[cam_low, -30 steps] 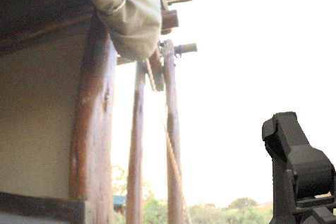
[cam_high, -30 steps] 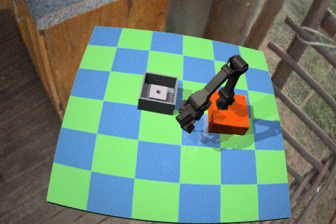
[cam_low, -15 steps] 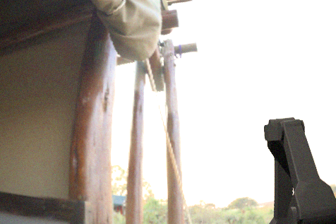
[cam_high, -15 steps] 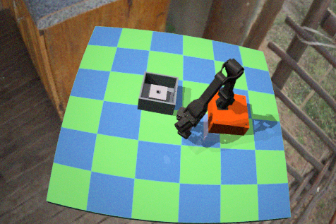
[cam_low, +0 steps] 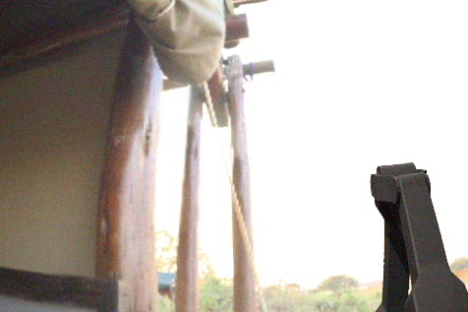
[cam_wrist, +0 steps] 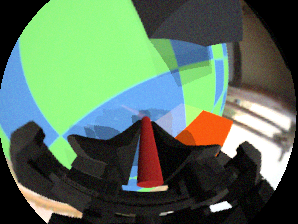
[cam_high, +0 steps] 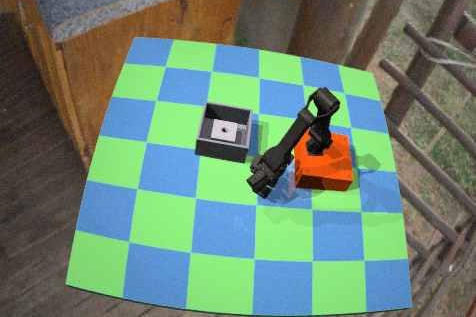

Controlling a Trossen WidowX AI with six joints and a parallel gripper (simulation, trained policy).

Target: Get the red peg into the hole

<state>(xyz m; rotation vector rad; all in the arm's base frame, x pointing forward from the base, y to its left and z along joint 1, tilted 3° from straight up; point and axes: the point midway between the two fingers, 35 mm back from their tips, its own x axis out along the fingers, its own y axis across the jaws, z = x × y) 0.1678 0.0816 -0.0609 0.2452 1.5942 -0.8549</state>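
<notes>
Wrist view: the tapered-looking red peg (cam_wrist: 149, 155) stands gripped between nearly closed fingers.

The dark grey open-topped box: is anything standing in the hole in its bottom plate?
Empty: in the top view, the hole in the pale square plate shows dark, with nothing in it.

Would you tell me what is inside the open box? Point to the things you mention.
Inside the box (cam_high: 221, 155), the top view shows a pale plate (cam_high: 216, 133) at the bottom with a small dark hole (cam_high: 225, 130) in it. The near wall hides the floor just behind it.
</notes>
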